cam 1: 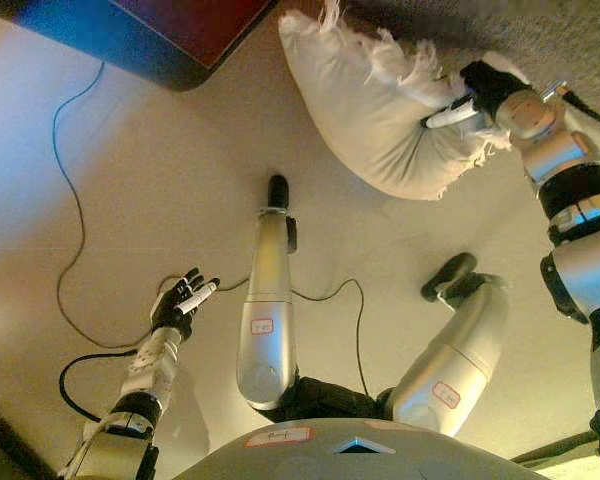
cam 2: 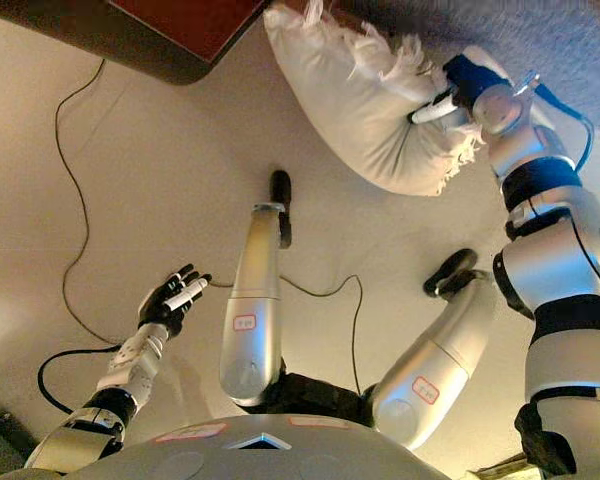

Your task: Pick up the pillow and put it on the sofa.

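Note:
A cream pillow with a fringed edge [cam 1: 370, 105] is held up off the floor at the upper middle, its top near the grey sofa [cam 1: 540, 30] at the upper right. My right hand [cam 1: 475, 95] is shut on the pillow's right side, its fingers curled into the cloth; it also shows in the right eye view [cam 2: 455, 90]. My left hand [cam 1: 183, 300] is open and empty at the lower left, above the floor, far from the pillow.
A dark low table with a red top [cam 1: 170, 35] stands at the upper left. The beige floor [cam 1: 160, 170] spreads across the middle. A thin dark cord [cam 1: 65, 200] lies on the floor at the left.

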Robot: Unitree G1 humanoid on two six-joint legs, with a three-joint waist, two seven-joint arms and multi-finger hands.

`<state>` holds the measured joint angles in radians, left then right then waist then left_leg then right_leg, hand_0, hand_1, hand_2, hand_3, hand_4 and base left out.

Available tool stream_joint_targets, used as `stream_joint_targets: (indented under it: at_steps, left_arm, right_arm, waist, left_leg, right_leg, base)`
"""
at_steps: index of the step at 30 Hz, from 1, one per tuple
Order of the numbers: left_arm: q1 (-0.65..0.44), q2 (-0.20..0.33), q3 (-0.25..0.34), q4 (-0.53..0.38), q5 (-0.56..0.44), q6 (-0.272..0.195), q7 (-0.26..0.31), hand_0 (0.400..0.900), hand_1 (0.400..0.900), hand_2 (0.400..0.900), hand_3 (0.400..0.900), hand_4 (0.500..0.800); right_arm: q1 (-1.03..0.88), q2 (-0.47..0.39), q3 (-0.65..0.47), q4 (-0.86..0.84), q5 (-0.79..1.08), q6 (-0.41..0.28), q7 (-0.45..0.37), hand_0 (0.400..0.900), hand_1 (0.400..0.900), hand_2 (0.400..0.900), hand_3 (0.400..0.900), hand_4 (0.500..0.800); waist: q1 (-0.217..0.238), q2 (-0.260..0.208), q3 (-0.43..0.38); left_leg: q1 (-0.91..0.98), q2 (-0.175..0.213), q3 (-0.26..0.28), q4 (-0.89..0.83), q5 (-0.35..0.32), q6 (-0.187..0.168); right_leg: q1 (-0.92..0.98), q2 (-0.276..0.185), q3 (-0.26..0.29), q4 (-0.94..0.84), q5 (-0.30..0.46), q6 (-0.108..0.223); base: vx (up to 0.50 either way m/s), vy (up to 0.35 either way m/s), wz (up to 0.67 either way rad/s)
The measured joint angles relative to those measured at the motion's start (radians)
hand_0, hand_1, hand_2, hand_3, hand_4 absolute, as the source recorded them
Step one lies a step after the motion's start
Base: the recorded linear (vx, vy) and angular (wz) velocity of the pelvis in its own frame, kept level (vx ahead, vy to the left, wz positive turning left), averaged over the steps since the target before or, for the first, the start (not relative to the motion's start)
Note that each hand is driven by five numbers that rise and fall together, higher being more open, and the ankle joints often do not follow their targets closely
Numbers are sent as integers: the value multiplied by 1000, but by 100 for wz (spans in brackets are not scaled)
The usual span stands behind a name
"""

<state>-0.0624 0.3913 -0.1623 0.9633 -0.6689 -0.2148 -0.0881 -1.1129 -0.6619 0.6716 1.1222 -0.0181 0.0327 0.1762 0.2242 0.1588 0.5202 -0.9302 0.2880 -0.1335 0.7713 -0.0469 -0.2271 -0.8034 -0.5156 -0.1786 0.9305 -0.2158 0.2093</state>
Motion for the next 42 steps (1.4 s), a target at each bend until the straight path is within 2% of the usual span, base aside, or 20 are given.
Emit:
stream_joint_targets:
  at_steps: [3, 10, 12, 15, 19, 22, 27, 28, 31, 32, 33, 34, 35, 36, 37, 38, 39, 40, 41, 42]
  left_arm:
    - [-19, 1, 3, -2, 9, 19, 19, 900, 900, 900, 900, 800]
    - [-11, 11, 107, -2, 87, 87, 57, 900, 900, 900, 900, 800]
    - [10, 13, 122, -3, 107, 96, 58, 900, 900, 900, 900, 800]
    - [35, 10, 133, -1, 132, 98, 58, 900, 900, 900, 900, 800]
    - [45, 1, 167, 2, 192, 103, 58, 900, 900, 900, 900, 800]
    - [50, 5, 198, 0, 230, 105, 61, 900, 900, 900, 900, 800]
    - [55, 13, 218, -9, 272, 119, 72, 900, 900, 900, 900, 800]
    - [63, 12, 222, -10, 273, 120, 72, 900, 900, 900, 900, 800]
    - [98, 4, 250, -8, 273, 127, 81, 900, 900, 900, 900, 800]
    - [103, -3, 265, -2, 272, 126, 86, 900, 900, 900, 900, 800]
    - [106, -10, 265, 7, 271, 125, 88, 900, 900, 900, 900, 800]
    - [116, -16, 266, 25, 271, 123, 86, 900, 900, 900, 900, 800]
    - [119, -22, 261, 49, 270, 127, 86, 900, 900, 900, 900, 800]
    - [125, -30, 258, 81, 271, 130, 76, 900, 900, 900, 900, 800]
    - [124, -38, 255, 90, 271, 139, 71, 900, 900, 900, 900, 800]
    - [138, -40, 251, 86, 273, 135, 61, 900, 900, 900, 900, 800]
    - [129, -38, 247, 95, 280, 129, 56, 900, 900, 900, 900, 800]
    - [119, -28, 248, 100, 282, 123, 59, 900, 900, 900, 900, 800]
    - [118, -27, 251, 108, 283, 121, 67, 900, 900, 900, 900, 800]
    - [110, -11, 249, 107, 285, 119, 71, 900, 900, 900, 900, 800]
  right_arm:
    - [72, -28, 0, -86, -28, -1, 3, 400, 400, 400, 400, 500]
    - [256, -85, -20, -365, -33, 0, 34, 400, 400, 400, 400, 500]
    - [302, -100, -28, -433, -33, -2, 49, 400, 400, 400, 400, 500]
    - [352, -126, -50, -503, -33, -2, 57, 400, 400, 400, 400, 500]
    - [395, -181, -60, -543, -33, -2, 88, 400, 400, 400, 400, 500]
    - [457, -208, -104, -607, -38, -2, 109, 400, 400, 400, 400, 500]
    - [485, -230, -131, -708, -62, -4, 115, 400, 400, 400, 400, 500]
    - [492, -230, -131, -711, -59, -5, 118, 400, 400, 400, 400, 500]
    - [508, -241, -131, -709, -30, -28, 143, 400, 400, 400, 400, 500]
    - [512, -249, -131, -708, -24, -30, 156, 400, 400, 400, 400, 500]
    - [517, -261, -131, -708, -23, -34, 164, 400, 400, 400, 400, 500]
    - [522, -264, -128, -706, -23, -34, 169, 400, 400, 400, 400, 500]
    - [531, -266, -128, -708, -23, -35, 174, 400, 400, 400, 400, 500]
    - [545, -277, -129, -708, -22, -35, 178, 400, 400, 400, 400, 500]
    - [573, -305, -132, -713, -21, -34, 182, 400, 400, 400, 400, 500]
    - [596, -334, -140, -714, -21, -34, 191, 400, 400, 400, 400, 500]
    - [638, -347, -194, -712, -21, -34, 190, 400, 400, 400, 400, 500]
    - [681, -327, -248, -697, -22, -33, 175, 400, 400, 400, 400, 500]
    - [704, -320, -261, -696, -24, -34, 170, 400, 400, 400, 400, 500]
    - [726, -306, -265, -702, -24, -34, 175, 400, 400, 400, 400, 500]
  waist:
    - [-3, -16, 1]
    - [-61, -113, -10]
    - [-62, -134, -24]
    - [-85, -140, -40]
    - [-88, -133, -62]
    - [-91, -135, -100]
    - [-111, -138, -114]
    - [-112, -141, -125]
    - [-119, -139, -183]
    - [-114, -146, -194]
    - [-110, -159, -204]
    - [-110, -176, -218]
    - [-101, -193, -232]
    - [-104, -209, -243]
    - [-109, -225, -253]
    - [-99, -226, -268]
    - [-103, -213, -286]
    - [-96, -226, -288]
    - [-75, -220, -281]
    - [-70, -221, -281]
  left_leg:
    - [128, 14, 22, -61, 1, -3]
    - [411, 72, 68, -209, 9, -22]
    - [482, 93, 95, -265, 19, -29]
    - [572, 110, 125, -361, 47, -40]
    - [685, 112, 165, -462, 77, -49]
    - [718, 113, 177, -480, 78, -53]
    - [802, 136, 206, -522, 82, -54]
    - [835, 145, 216, -547, 89, -54]
    - [904, 180, 224, -638, 139, -51]
    - [910, 188, 216, -643, 159, -37]
    - [911, 186, 210, -627, 183, -11]
    - [899, 174, 184, -600, 203, 14]
    - [871, 150, 132, -554, 214, 28]
    - [820, 116, 132, -478, 211, 25]
    - [787, 65, 144, -467, 174, -6]
    - [783, 18, 173, -507, 152, -6]
    - [741, -7, 217, -501, 79, 11]
    - [735, -32, 203, -502, 46, 48]
    - [720, -11, 228, -474, 48, 48]
    - [704, 8, 247, -447, 39, 53]
  right_leg:
    - [116, 4, -22, -45, -1, 0]
    - [381, 51, -76, -174, 0, -4]
    - [436, 71, -86, -224, 12, -6]
    - [526, 94, -127, -317, 45, 1]
    - [640, 116, -150, -440, 82, 18]
    - [690, 126, -147, -483, 87, 24]
    - [740, 150, -153, -478, 84, 21]
    - [755, 162, -150, -490, 82, 18]
    - [774, 235, -110, -549, 75, 9]
    - [777, 248, -90, -562, 72, 2]
    - [764, 254, -73, -560, 65, -11]
    - [760, 252, -65, -570, 62, -11]
    - [769, 248, -48, -605, 82, -30]
    - [809, 239, -42, -683, 103, -28]
    - [862, 224, -51, -776, 136, -64]
    - [885, 219, -77, -822, 183, -87]
    - [906, 224, -104, -869, 198, -38]
    - [917, 219, -122, -904, 194, -8]
    - [891, 221, -141, -779, 145, -17]
    - [895, 235, -195, -638, 79, -23]
  base:
    - [124, -75, -10]
    - [188, -44, -14]
    - [170, -75, -6]
    - [171, -84, -2]
    - [177, -67, -6]
    - [79, -135, -5]
    - [84, -236, -16]
    - [103, -260, -28]
    - [115, -281, -30]
    - [209, -235, -44]
    - [281, -166, -50]
    - [396, -126, -33]
    - [400, -72, 3]
    - [527, -26, 36]
    - [535, 28, 35]
    - [589, 65, 28]
    - [538, 90, 13]
    - [563, 93, 9]
    - [589, 184, -16]
    - [517, 177, -31]
